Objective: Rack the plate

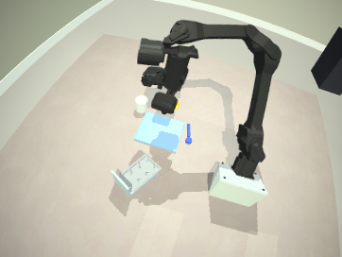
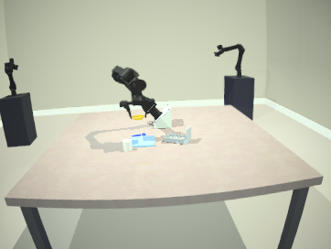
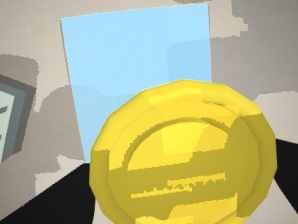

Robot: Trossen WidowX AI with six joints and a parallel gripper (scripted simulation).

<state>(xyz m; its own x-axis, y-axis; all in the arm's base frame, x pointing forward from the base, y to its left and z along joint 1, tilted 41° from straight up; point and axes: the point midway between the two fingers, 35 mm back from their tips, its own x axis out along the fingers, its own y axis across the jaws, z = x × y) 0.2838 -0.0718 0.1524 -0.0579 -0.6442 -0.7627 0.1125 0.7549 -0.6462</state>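
Note:
The yellow plate (image 1: 177,107) (image 2: 136,117) (image 3: 186,163) is off the table, held in my gripper (image 1: 166,103) (image 2: 137,113), which is shut on it. In the wrist view the plate fills the lower middle, with the dark fingers at its left and right edges. It hangs above the far edge of the light blue mat (image 1: 161,133) (image 2: 144,142) (image 3: 133,50). The grey dish rack (image 1: 137,174) (image 2: 177,137) (image 3: 9,116) stands on the table nearer the front, past the mat, with nothing in its slots.
A white cup (image 1: 140,104) (image 2: 127,145) stands beside the mat. A blue spoon (image 1: 188,133) (image 2: 137,135) lies at the mat's other side. The arm's white base (image 1: 238,186) (image 2: 164,120) is on the table. Other robot arms on dark pedestals flank it.

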